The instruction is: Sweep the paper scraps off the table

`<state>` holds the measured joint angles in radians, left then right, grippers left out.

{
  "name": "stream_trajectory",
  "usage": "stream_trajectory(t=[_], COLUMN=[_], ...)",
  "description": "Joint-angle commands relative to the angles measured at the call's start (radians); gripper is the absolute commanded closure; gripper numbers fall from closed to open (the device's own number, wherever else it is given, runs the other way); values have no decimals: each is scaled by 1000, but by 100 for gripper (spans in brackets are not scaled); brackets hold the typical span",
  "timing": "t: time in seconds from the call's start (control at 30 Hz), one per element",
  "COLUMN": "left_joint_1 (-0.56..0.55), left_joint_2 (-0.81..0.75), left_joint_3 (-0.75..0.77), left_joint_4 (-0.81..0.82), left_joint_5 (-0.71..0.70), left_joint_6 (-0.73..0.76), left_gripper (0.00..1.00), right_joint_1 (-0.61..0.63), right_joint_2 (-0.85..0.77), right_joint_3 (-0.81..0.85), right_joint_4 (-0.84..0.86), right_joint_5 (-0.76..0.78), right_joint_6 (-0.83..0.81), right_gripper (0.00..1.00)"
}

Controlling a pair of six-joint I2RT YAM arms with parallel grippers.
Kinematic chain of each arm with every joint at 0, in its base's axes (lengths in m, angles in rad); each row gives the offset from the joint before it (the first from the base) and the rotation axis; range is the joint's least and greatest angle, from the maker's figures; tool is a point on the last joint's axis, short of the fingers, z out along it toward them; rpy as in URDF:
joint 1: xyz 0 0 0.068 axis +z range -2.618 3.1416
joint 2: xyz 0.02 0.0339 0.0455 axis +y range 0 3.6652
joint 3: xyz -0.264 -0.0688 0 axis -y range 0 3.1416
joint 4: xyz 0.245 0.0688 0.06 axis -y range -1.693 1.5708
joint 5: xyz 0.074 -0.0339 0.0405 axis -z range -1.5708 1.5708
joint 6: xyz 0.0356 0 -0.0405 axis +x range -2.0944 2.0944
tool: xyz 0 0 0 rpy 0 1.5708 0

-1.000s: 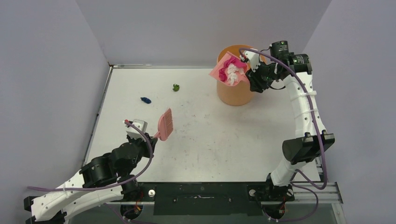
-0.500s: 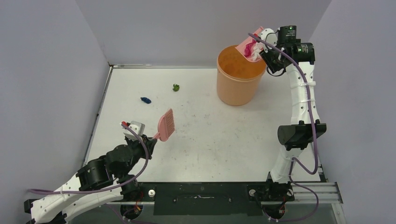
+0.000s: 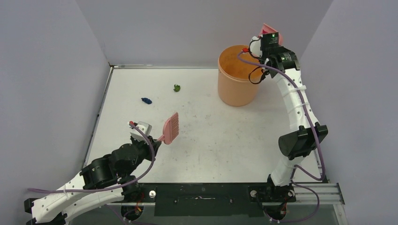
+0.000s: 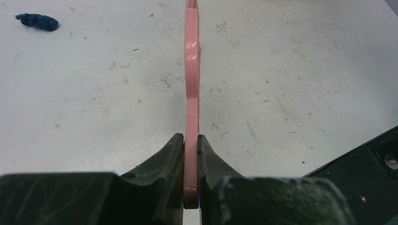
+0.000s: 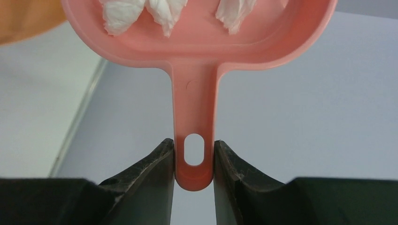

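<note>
A green paper scrap (image 3: 177,87) and a dark blue one (image 3: 147,100) lie on the white table (image 3: 225,140) at the back left. The blue scrap also shows in the left wrist view (image 4: 36,22). My left gripper (image 3: 158,138) (image 4: 190,140) is shut on the handle of the pink brush (image 3: 170,127) (image 4: 191,70), bristles pointing away, right of and nearer than the blue scrap. My right gripper (image 3: 265,41) (image 5: 194,145) is shut on the handle of the pink dustpan (image 3: 269,28) (image 5: 197,47), held high by the bucket's far right rim. White paper wads (image 5: 164,9) lie in the pan.
The orange bucket (image 3: 237,77) stands at the back right of the table; its edge shows in the right wrist view (image 5: 23,18). Grey walls close the table on three sides. The black base rail (image 3: 202,194) runs along the near edge.
My right gripper has swung the dustpan from over the bucket's mouth up and back to its far right rim. My left gripper has shifted the brush slightly right.
</note>
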<state>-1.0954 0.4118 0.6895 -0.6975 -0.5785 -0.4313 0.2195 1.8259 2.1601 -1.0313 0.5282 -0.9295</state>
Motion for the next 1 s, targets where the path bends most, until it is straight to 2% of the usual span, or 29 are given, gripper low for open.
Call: stream_trajectory(t=[0.0, 0.13, 0.27, 0.5, 0.8, 0.97], left_joint_1=[9, 10, 10, 10, 11, 11], left_joint_2=[8, 3, -5, -8, -19, -17], left_joint_3=[8, 8, 7, 6, 5, 5], left_joint_4=[67, 67, 67, 67, 64, 64], left_joint_5=[22, 26, 27, 31, 29, 30], left_joint_6=[17, 19, 19, 19, 19, 19], left_gripper=[100, 100, 100, 100, 100, 100], right_joint_1=[46, 49, 49, 49, 50, 38], right_joint_2=[-176, -277, -290, -270, -283, -285], right_joint_3=[-145, -354, -409, -341, -353, -328], right_joint_4=[372, 551, 497, 440, 387, 339], right_joint_5=[229, 256, 265, 265, 253, 214], right_joint_6=[-328, -473, -429, -385, -350, -235], right_gripper=[95, 95, 95, 95, 95, 95])
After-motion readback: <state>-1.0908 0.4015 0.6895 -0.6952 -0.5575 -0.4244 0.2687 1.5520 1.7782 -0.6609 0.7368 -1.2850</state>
